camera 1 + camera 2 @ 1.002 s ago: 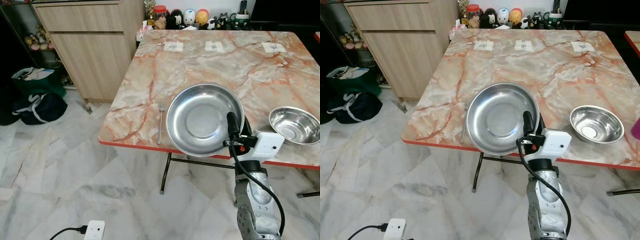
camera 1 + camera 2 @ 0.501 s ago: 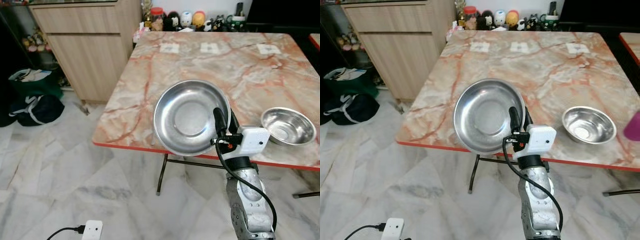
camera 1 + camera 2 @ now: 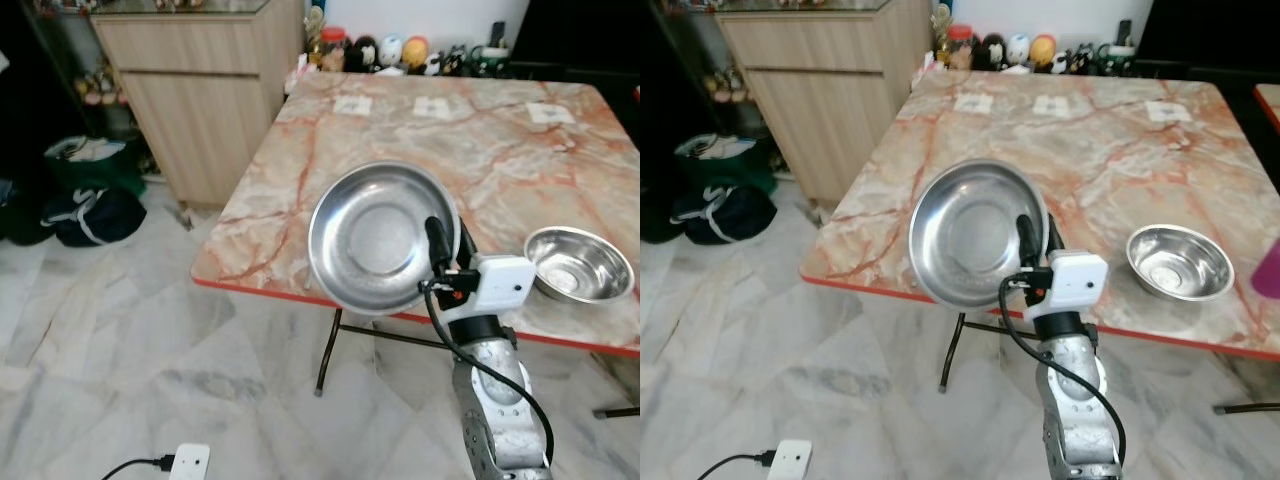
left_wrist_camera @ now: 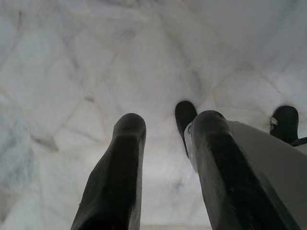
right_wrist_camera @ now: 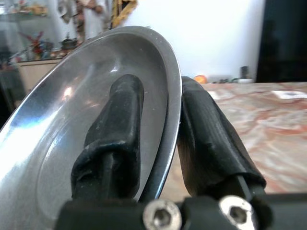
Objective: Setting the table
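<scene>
A round steel plate [image 3: 375,235] is held up tilted, its hollow facing me, in front of the near edge of the marble table [image 3: 470,140]. My right gripper [image 3: 447,240] is shut on the plate's lower right rim. In the right wrist view one finger [image 5: 115,129] lies inside the plate [image 5: 62,124] and the other finger [image 5: 211,139] behind its rim. A steel bowl [image 3: 578,265] stands on the table near its front right edge. My left gripper [image 4: 168,120] hangs open over the floor, holding nothing.
A wooden cabinet [image 3: 200,90] stands left of the table, with dark bags [image 3: 85,195] on the floor beside it. Figurines and jars [image 3: 400,50] line the table's far edge, and three small cards [image 3: 350,103] lie near them. The white camera housing on my left gripper shows above the marble floor. A pink thing [image 3: 1268,275] shows at the right edge.
The whole view has shifted as the camera moved. The plate stays in my right gripper, held the same way. The fork seen a second ago left of the plate is now hidden.
</scene>
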Robot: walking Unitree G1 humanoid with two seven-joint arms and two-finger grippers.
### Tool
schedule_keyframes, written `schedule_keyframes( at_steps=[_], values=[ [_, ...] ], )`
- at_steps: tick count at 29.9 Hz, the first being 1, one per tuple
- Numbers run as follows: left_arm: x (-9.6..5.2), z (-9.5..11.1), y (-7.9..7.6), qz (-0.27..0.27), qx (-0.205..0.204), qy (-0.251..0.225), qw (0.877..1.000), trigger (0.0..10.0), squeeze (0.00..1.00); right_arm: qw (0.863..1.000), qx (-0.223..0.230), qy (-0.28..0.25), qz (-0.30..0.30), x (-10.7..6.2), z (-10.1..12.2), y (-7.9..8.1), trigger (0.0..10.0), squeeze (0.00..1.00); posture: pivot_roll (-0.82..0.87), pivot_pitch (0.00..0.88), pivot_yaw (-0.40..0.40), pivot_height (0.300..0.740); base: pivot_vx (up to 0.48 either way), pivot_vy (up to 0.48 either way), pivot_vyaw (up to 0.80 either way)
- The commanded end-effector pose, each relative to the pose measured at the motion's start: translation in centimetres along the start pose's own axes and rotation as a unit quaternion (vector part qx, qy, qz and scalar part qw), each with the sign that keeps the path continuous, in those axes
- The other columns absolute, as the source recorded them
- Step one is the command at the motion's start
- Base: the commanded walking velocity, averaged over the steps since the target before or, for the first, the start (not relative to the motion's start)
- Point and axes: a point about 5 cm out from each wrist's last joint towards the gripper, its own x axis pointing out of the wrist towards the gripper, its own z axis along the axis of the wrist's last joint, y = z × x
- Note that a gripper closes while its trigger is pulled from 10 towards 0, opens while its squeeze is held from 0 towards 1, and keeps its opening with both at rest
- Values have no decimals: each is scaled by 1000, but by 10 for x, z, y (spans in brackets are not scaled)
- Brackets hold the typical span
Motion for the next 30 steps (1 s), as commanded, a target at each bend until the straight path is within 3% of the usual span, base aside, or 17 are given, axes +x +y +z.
schedule_keyframes(
  at_steps=[1,6,14,30],
  values=[
    [-1,-3,2,5,0,4,1000,10000,0,1000,-3,-14,0,0,7,0,10000,0,-97,0,22,740,0,0,-788],
    [-1,-3,2,7,4,3,1000,10000,0,1000,-4,-14,0,2,8,1,10000,0,-96,6,17,740,0,0,-788],
    [-1,-2,2,11,2,1,1000,10000,0,1000,-6,-15,-8,4,9,0,10000,0,-96,22,11,740,0,-454,-698],
    [0,-1,2,15,2,-1,1000,10000,0,999,-10,-38,-15,13,19,2,10000,0,-94,46,12,740,0,-462,0]
  ],
)
